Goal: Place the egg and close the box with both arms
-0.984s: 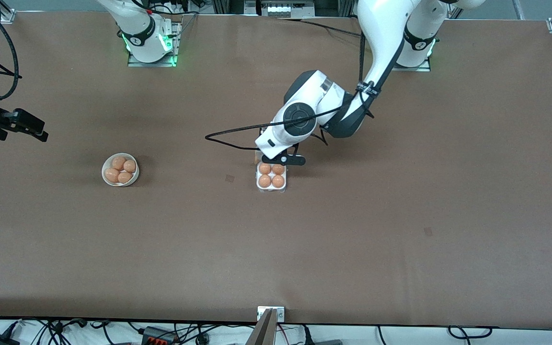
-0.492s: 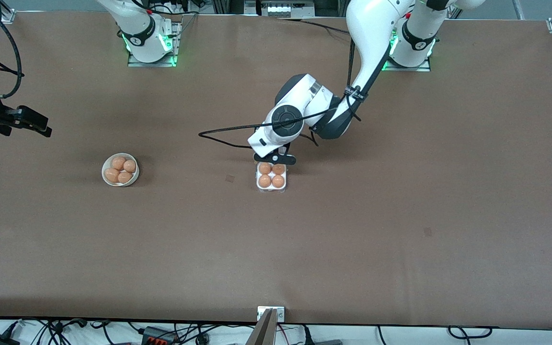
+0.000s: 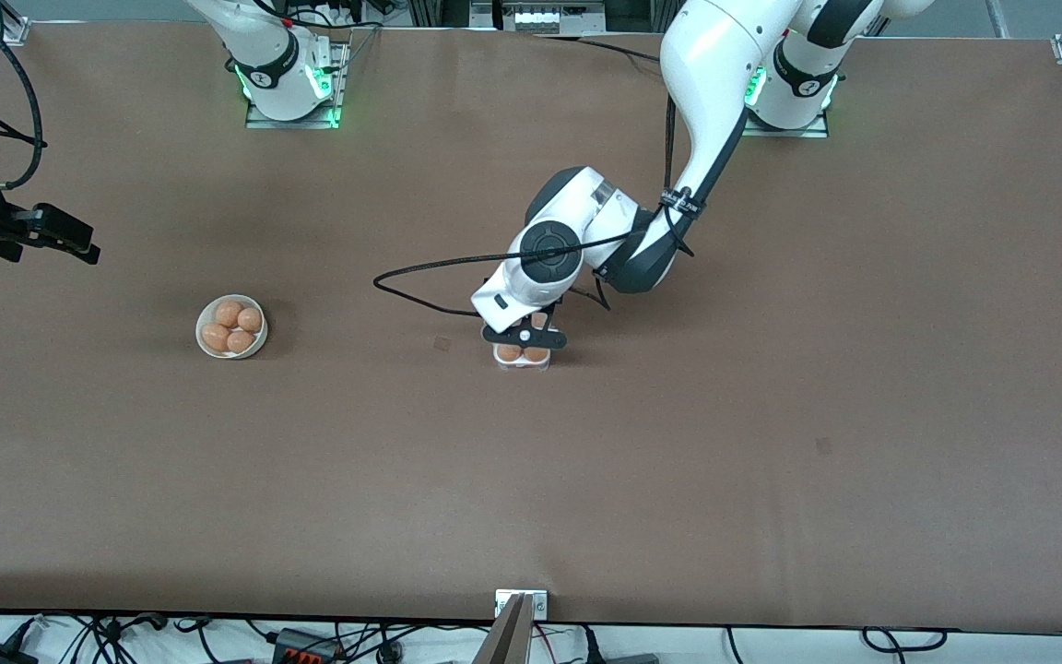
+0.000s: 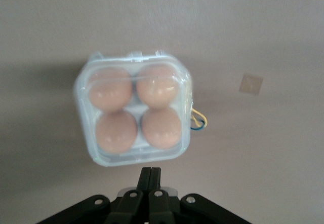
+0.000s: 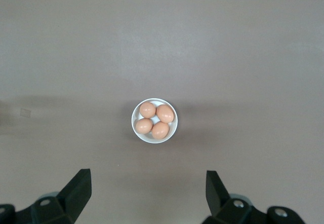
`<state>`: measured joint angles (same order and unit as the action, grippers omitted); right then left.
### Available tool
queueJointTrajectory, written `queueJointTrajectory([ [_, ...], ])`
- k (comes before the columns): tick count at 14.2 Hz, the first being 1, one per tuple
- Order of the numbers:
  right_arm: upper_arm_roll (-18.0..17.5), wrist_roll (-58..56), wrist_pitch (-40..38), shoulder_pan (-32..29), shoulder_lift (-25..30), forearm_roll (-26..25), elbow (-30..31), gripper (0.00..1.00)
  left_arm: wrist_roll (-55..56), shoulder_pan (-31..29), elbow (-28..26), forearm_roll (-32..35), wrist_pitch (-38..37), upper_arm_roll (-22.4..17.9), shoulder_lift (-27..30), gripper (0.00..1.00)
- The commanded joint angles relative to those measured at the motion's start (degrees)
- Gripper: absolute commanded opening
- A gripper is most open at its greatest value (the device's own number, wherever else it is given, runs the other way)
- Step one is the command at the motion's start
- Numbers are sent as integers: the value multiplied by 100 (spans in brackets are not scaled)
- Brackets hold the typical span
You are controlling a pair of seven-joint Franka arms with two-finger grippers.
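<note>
The box (image 4: 134,113) is a small white tray holding several brown eggs, and its clear lid lies down over them in the left wrist view. In the front view the box (image 3: 523,360) sits mid-table, with its farther half hidden under my left gripper (image 3: 525,337). My left gripper (image 4: 151,170) is shut and empty, its tips together just over the box's edge. My right gripper (image 3: 50,234) is open and empty, held high near the right arm's end of the table. In the right wrist view my right gripper (image 5: 147,173) is above the round white bowl (image 5: 137,131) of eggs.
The white bowl (image 3: 204,348) with several brown eggs stands toward the right arm's end of the table. A black cable (image 3: 420,273) loops from the left wrist over the table beside the box. A small pale square mark (image 3: 442,344) lies on the brown table near the box.
My left gripper has moved toward the front camera, from the box's farther edge to over it, and now hides the two farther eggs. The right arm has shifted only slightly.
</note>
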<state>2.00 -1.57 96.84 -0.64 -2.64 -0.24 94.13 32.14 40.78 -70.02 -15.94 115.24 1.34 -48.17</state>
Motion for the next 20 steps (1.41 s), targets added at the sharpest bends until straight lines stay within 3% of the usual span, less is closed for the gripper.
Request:
queueJointTrajectory([
  [1,-33,-71,45,-15,44,-55,18,100,-76,1,305,74,191,-160,-175,1],
  [4,-33,-71,1,-6,35,-46,18,100,-85,-96,305,109,96,-230,-35,1],
  [8,-33,-63,-25,38,44,-20,18,100,-181,-421,244,977,-1089,-213,474,3],
  [11,-33,-63,-87,47,97,-20,27,100,-1101,-938,130,988,-1749,-196,931,3],
  [15,-24,-54,-157,47,193,-55,88,100,-2262,-1878,-432,979,-2092,-152,1739,4],
  [20,-15,8,-34,29,325,-46,377,100,-2775,-2539,-380,935,-3076,-143,2460,6],
])
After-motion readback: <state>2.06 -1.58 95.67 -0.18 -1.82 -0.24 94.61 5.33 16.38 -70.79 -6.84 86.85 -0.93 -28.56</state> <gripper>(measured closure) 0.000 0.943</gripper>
